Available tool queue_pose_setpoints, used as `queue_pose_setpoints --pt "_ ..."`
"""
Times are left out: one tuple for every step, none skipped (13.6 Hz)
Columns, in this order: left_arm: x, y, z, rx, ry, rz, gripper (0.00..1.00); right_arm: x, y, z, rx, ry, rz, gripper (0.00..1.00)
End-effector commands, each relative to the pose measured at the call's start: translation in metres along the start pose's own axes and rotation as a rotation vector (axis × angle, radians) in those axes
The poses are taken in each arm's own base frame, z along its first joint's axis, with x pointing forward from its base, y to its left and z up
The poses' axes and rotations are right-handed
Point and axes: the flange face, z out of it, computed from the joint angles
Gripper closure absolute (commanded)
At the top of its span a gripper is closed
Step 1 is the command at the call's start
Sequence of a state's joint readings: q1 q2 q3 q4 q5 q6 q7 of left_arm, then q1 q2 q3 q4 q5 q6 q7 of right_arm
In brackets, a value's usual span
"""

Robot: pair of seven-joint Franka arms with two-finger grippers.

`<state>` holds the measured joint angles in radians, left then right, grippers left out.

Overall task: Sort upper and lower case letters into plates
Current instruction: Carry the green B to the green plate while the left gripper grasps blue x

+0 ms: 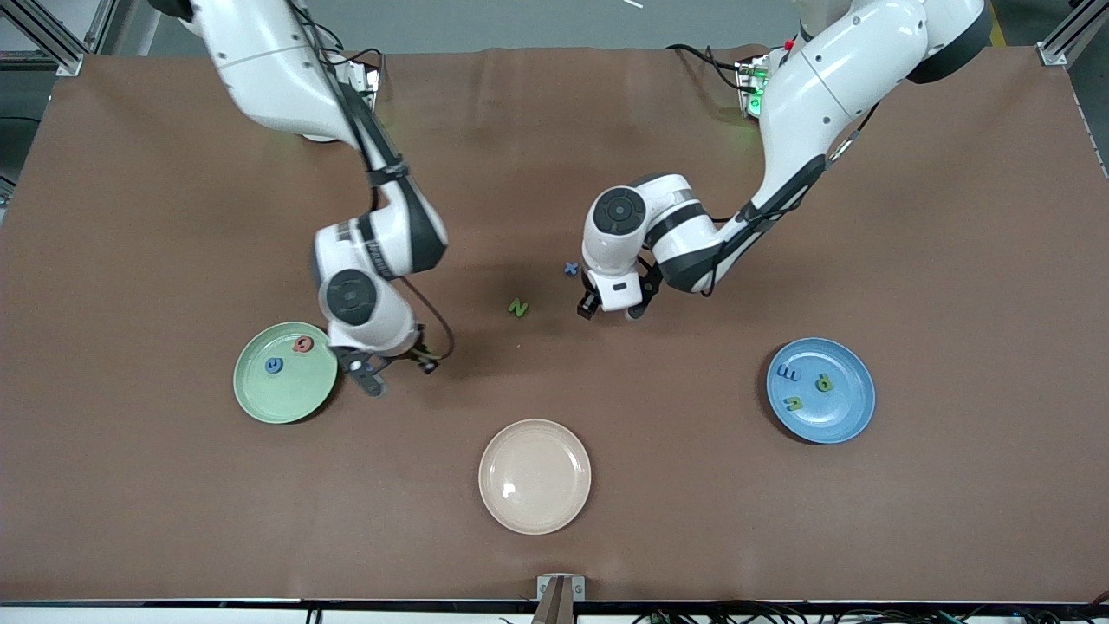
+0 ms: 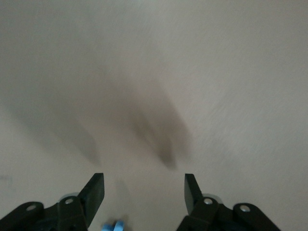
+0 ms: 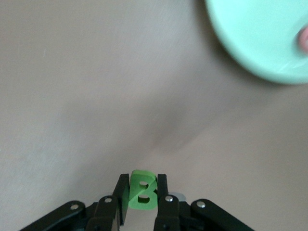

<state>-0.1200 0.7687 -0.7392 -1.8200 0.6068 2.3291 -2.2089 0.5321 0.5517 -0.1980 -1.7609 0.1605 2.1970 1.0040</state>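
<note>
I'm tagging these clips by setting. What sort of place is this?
Probably a robotics lab workbench: two white arms over a brown-covered table, aluminium framing at the corners, cables along the edge, and staged props, small foam letters in the green plate and blue plate.

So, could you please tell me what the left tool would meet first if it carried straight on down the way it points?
Probably just the bare brown table: the left tool stands open, pointing down at empty mat. The small blue letter sits back under the wrist, apparently out of that line.
</note>
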Motion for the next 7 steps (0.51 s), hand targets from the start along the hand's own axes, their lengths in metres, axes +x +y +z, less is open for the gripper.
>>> queue_pose_setpoints --pt "-0.019 -0.012 0.008 -0.014 -0.005 -0.034 0.28 0.055 0.053 -0.030 0.013 -0.048 -0.113 0.99" --pt "-0.024 -0.017 0.009 -0.022 -0.014 -0.046 0.28 0.077 0.073 -0.027 0.015 -0.055 -0.147 0.99" --pt "-0.030 -0.022 0.012 -0.018 -0.013 -0.049 0.28 0.098 0.089 -0.026 0.021 -0.057 -0.176 0.99" --pt "-0.039 -0.027 0.015 -0.015 -0.009 -0.033 0.29 0.118 0.105 -0.023 0.026 -0.058 -0.189 0.99" --pt "-0.041 -0.028 0.016 -0.017 -0.008 -0.046 0.29 0.133 0.118 -0.021 0.029 -0.060 -0.200 0.99" --pt "-0.040 -0.027 0.016 -0.020 -0.009 -0.055 0.30 0.140 0.123 -0.019 0.035 -0.053 -0.219 0.99" --pt "-0.046 -0.028 0.017 -0.024 -0.016 -0.049 0.30 0.151 0.133 -0.013 0.035 -0.057 -0.223 0.99"
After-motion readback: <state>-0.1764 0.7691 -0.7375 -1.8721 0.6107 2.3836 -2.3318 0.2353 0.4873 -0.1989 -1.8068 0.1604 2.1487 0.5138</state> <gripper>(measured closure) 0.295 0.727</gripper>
